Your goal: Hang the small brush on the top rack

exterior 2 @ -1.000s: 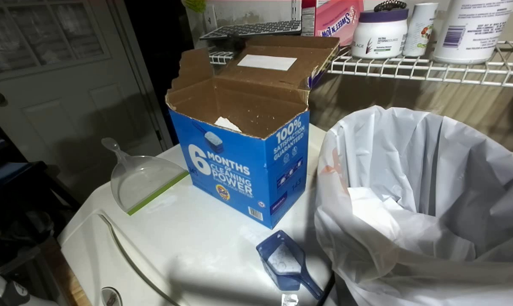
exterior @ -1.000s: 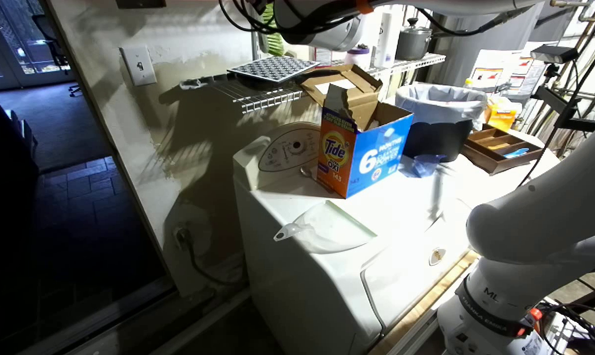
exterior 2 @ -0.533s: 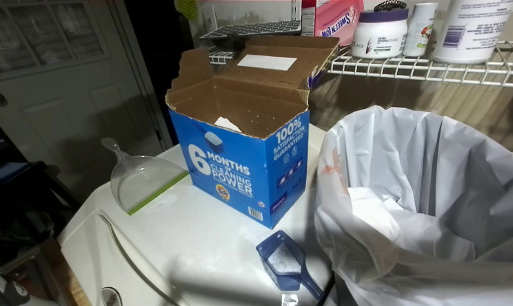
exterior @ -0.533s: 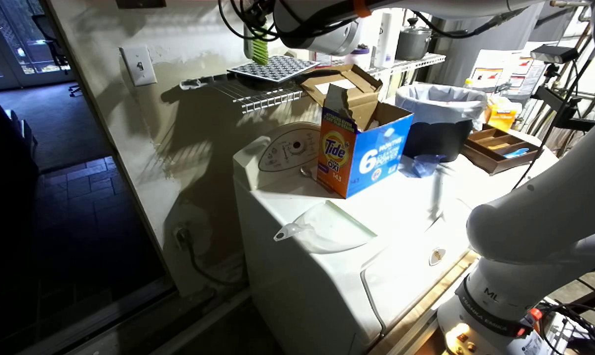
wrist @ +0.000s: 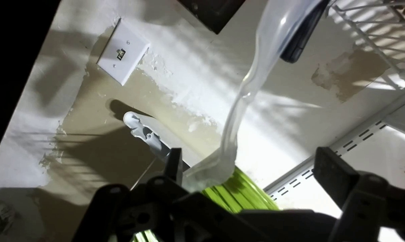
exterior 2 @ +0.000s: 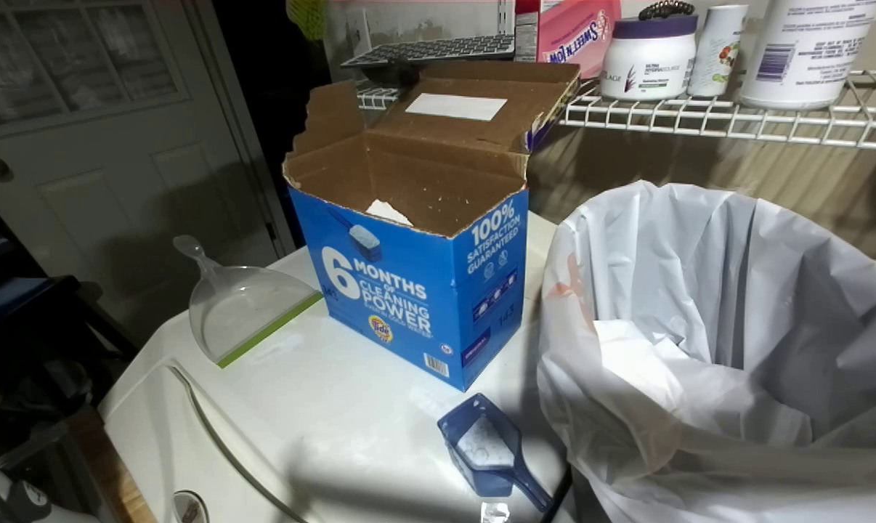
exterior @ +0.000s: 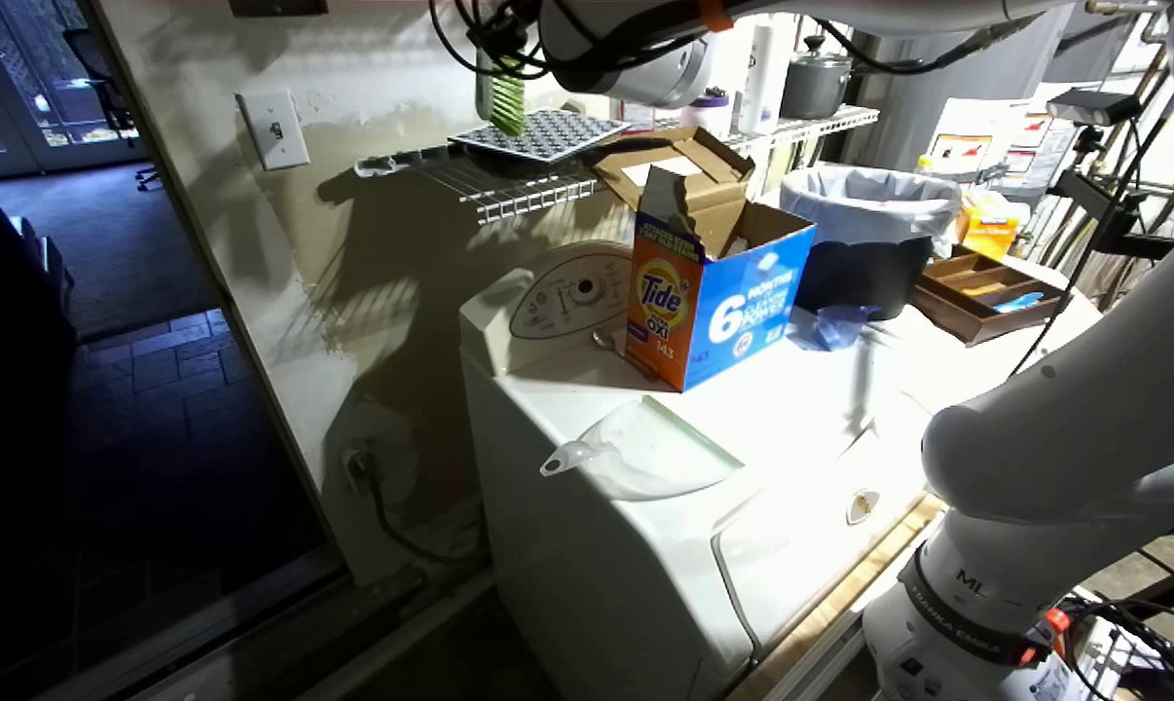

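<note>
A: In an exterior view, where's the small brush [exterior: 507, 105]?
B: Up high, bristles down, beside or over a gridded panel [exterior: 560, 134] on the wire shelf [exterior: 538, 205]; cannot tell which. Detergent box [exterior: 714, 292] and dustpan [exterior: 657, 453] on the washer [exterior: 568, 565].
A: In an exterior view, the scoop [exterior 2: 474, 476]?
B: On the washer, near the bin liner [exterior 2: 721, 465]. Brush bristles cut off at top edge.
A: Wrist view?
B: Gripper [wrist: 251, 161] fingers wide apart. Brush head shows between, nearer one finger; touching, cannot tell. Clear handle leaves view at the top, dark rod [wrist: 300, 43] alongside. Wire rack [wrist: 372, 43], upper right.
</note>
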Robot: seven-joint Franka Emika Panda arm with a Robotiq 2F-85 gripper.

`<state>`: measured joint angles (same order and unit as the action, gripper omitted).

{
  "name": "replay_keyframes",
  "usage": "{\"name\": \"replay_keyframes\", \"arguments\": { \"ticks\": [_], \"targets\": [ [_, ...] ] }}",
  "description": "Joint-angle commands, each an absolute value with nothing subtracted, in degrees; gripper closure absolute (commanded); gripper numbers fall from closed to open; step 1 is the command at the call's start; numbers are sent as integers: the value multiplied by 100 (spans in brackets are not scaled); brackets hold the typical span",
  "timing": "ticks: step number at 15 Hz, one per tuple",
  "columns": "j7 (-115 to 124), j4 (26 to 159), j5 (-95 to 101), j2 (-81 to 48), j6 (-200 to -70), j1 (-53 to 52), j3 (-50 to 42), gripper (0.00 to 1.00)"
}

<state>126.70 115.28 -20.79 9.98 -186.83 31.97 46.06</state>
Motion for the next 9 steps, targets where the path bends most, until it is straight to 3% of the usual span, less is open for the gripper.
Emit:
{"name": "replay_keyframes", "arguments": {
  "ticks": [1, 9],
  "targets": [
    [12639, 11480, -2172, 1068, -18552, 3007, 4419, 0],
    [12502, 11565, -2204, 1458, -18084, 2642, 3967, 0]
  ]
}}
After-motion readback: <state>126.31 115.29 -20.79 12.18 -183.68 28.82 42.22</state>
